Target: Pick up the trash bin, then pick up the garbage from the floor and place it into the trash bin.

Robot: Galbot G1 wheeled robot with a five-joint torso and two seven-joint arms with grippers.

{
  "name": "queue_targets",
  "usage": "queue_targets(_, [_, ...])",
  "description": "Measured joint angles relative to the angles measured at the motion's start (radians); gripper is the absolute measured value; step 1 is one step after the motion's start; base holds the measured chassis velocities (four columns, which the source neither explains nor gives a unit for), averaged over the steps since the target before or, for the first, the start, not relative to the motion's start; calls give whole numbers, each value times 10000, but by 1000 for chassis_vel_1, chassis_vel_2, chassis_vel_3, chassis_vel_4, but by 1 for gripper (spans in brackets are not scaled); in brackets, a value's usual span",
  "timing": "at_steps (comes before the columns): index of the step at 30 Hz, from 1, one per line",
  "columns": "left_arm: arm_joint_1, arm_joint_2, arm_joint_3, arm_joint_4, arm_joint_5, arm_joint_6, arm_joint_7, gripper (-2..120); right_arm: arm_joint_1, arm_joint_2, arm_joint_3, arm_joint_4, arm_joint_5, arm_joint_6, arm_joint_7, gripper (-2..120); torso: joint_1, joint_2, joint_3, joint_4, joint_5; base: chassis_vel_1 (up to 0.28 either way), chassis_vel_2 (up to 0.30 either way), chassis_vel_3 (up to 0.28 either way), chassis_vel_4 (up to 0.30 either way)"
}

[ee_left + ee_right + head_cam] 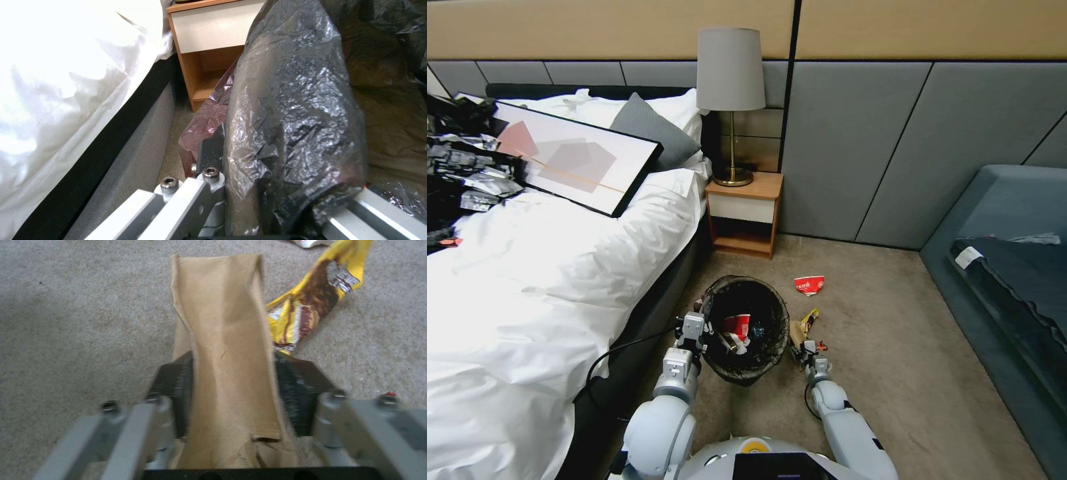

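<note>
The trash bin (pixel 744 360), a small round bin with a crinkled black liner (pixel 293 116), is next to the bed. My left gripper (pixel 697 328) is shut on its near-left rim, with one dark finger (pixel 211 153) outside the liner. A red-and-white cup (pixel 737 327) lies inside the bin. Right of the bin and low over the carpet, my right gripper (pixel 233 390) is closing on a piece of garbage, a folded brown paper (pixel 227 340), both pads pressing its sides. A yellow-and-dark snack wrapper (pixel 311 306) lies just beyond it. A crushed red-and-white cup (pixel 809 285) lies farther off on the floor.
The bed (pixel 560 267) with white sheets runs along the left, its dark base (pixel 111 156) close to the bin. A wooden nightstand (pixel 744 213) with a lamp stands against the wall ahead. A blue sofa (pixel 1007 267) is at the right. Open carpet (pixel 887 347) lies between them.
</note>
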Motion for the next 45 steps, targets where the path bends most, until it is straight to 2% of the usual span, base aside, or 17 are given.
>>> queue_targets(2, [-17,-10,32,20,2,1,0,1,-1,-22,15,0,-6,52,8,24,0,0,0,-1,-1,0,0,0,0])
queue_targets(4, [-18,-14,45,25,5,2,0,1,-5,-33,20,-1,-7,68,9,21,0,0,-1,0,-1,0,0,0,0])
queue_targets(7, [-27,-6,53,27,7,4,0,1,-25,-71,38,7,-9,118,16,6,0,0,-1,-1,0,0,0,0,0])
queue_targets(10, [-32,-1,53,27,7,7,2,1,-27,-87,47,19,-10,141,20,0,0,0,0,-1,-1,0,0,0,0])
queue_targets(22, [-18,6,53,1,7,13,11,1,-59,-77,70,85,-83,366,27,0,0,0,-1,0,0,0,0,0,0])
queue_targets(26, [-8,10,55,0,9,15,13,1,-193,-120,78,583,-77,485,60,0,0,0,0,2,0,0,0,0,0])
queue_targets(28, [-27,-3,55,5,10,22,14,1,-458,-194,70,1510,1,577,147,0,0,0,-1,-1,-1,0,0,0,0])
queue_targets(30, [-31,-4,57,11,10,23,16,1,-521,-208,68,1740,31,601,164,0,0,0,-1,-1,-1,0,0,0,0])
queue_targets(33, [-33,-9,61,42,13,30,17,1,-956,-305,67,3237,238,845,224,0,0,0,0,-4,2,0,0,0,0])
queue_targets(34, [-33,-9,61,42,13,30,17,1,-956,-305,67,3237,238,845,224,0,0,0,0,-4,2,0,0,0,0])
queue_targets(37, [-29,-12,73,49,14,35,20,1,-1200,-478,136,5501,696,1178,185,0,0,0,0,0,0,0,0,0,0])
queue_targets(38, [-29,-12,73,49,14,35,20,1,-1200,-478,136,5501,696,1178,185,0,0,0,0,0,0,0,0,0,0])
queue_targets(41, [-25,-11,74,70,28,37,27,1,-1268,-701,230,7574,1406,1486,-345,0,0,0,-1,1,0,0,0,0,0])
queue_targets(42, [-25,-11,74,70,28,37,27,1,-1268,-701,230,7574,1406,1486,-345,0,0,0,-1,1,0,0,0,0,0])
queue_targets(44, [-23,-10,78,90,38,36,27,1,-1349,-886,266,8678,1824,1813,-1090,0,0,0,0,1,-1,0,0,0,0])
queue_targets(45, [-23,-10,78,90,38,36,27,1,-1349,-886,266,8678,1824,1813,-1090,0,0,0,0,1,-1,0,0,0,0])
